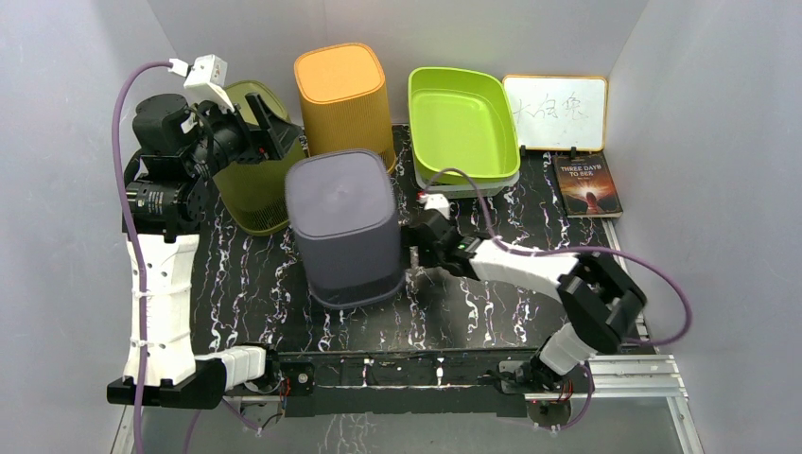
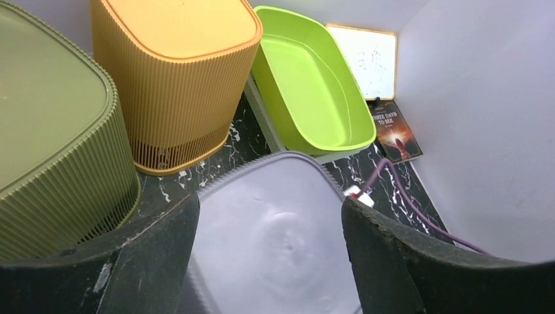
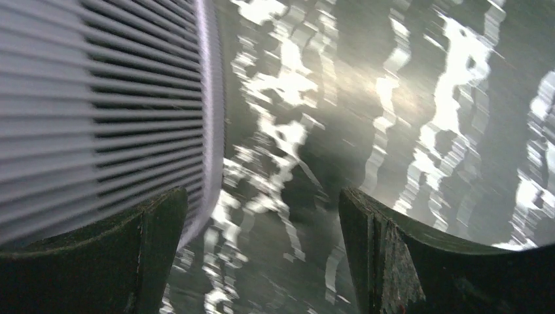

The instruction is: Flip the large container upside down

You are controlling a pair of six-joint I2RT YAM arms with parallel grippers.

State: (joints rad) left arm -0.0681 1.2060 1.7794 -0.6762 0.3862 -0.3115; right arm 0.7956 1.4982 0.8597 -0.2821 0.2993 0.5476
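1. I cannot see the mouth of the grey container [image 1: 342,222]. Its closed face is up and its lower rim sits on the bench [image 1: 444,312].
2. My right wrist view is blurred, and the container's ribbed wall is cut off at the left edge.
3. The left gripper [image 2: 269,212] hangs high on a raised arm, tilted down, spread and empty. The container lies below and ahead of it.
4. The right gripper [image 3: 262,209] sits low on an outstretched arm, spread and holding nothing. The container is just beside its left finger; I cannot tell whether they touch.
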